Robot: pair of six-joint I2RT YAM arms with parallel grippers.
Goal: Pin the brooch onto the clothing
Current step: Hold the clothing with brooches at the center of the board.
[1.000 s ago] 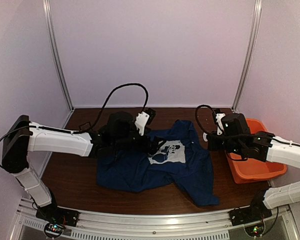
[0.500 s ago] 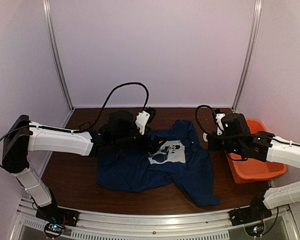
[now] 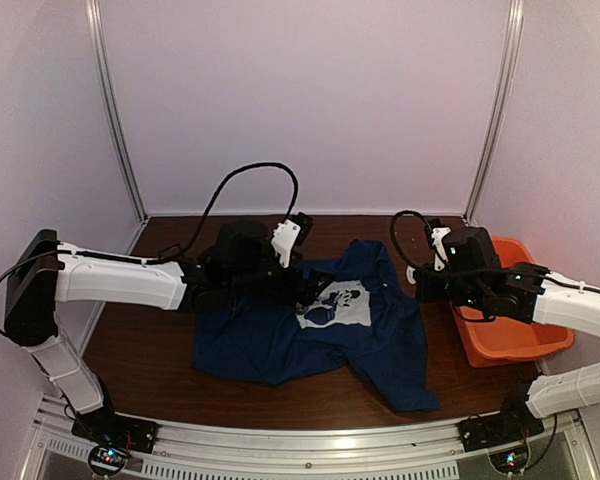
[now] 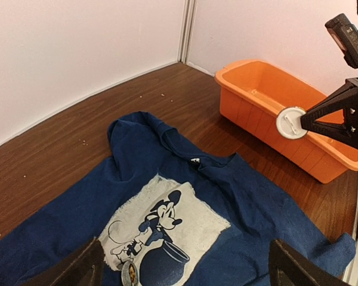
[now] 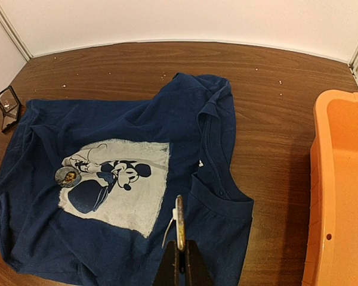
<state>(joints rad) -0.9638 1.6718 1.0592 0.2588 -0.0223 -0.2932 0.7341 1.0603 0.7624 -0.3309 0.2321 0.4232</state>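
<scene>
The clothing (image 3: pixel 310 345) (image 4: pixel 250 196) (image 5: pixel 107 119), a navy T-shirt with a white mouse print (image 5: pixel 116 179), lies crumpled on the brown table. One brooch (image 5: pixel 66 176) (image 4: pixel 129 274), small and round, rests on the print's lower left corner. My left gripper (image 4: pixel 185 271) (image 3: pixel 305 290) hovers open high above the print, and its dark fingers (image 4: pixel 77 269) straddle it. My right gripper (image 5: pixel 180 247) (image 3: pixel 425 283) is shut on a second brooch (image 5: pixel 179 220), held edge-on over the shirt's collar. In the left wrist view this brooch (image 4: pixel 291 123) shows its white back and pin.
An orange tub (image 3: pixel 510 335) (image 4: pixel 268 89) (image 5: pixel 346 179) stands on the right, close to my right arm. A small black hinged box (image 5: pixel 8 106) sits beside the shirt's far left sleeve. Pale walls close in the back and both sides.
</scene>
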